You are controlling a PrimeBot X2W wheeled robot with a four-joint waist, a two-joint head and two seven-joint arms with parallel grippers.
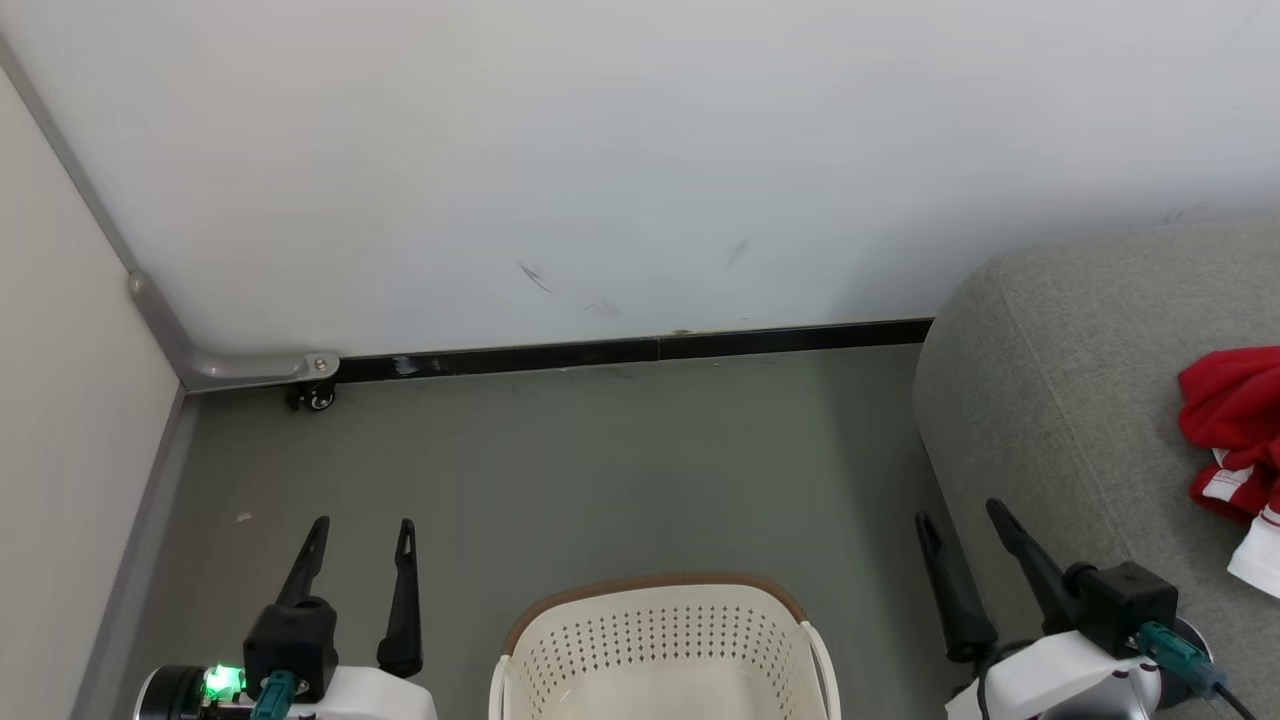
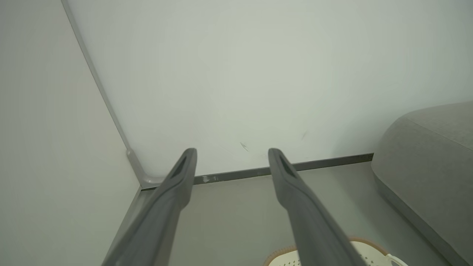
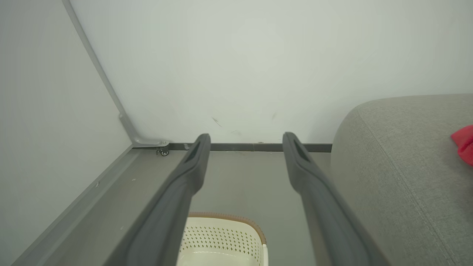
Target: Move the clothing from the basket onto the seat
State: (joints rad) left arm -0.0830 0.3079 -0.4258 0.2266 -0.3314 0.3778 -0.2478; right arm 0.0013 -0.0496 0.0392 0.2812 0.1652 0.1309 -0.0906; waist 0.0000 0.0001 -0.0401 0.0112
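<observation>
The cream basket (image 1: 660, 600) with its brown rim stands on the floor at the bottom centre; the part of its inside that shows holds no fabric. Its rim also shows in the left wrist view (image 2: 364, 245) and the right wrist view (image 3: 225, 218). Red clothing (image 1: 1235, 420) with white trim lies crumpled on the grey seat (image 1: 1060, 400) at the right edge; a red corner (image 3: 465, 144) shows in the right wrist view. My left gripper (image 1: 362, 535) is open, left of the basket. My right gripper (image 1: 962, 520) is open beside the seat's rounded edge, holding nothing.
A white wall (image 1: 600, 150) with a dark skirting strip (image 1: 640, 352) closes the far side. A pale panel (image 1: 60, 420) on a grey metal frame with a small caster (image 1: 318, 397) bounds the left. Grey floor (image 1: 600, 460) lies between wall, basket and seat.
</observation>
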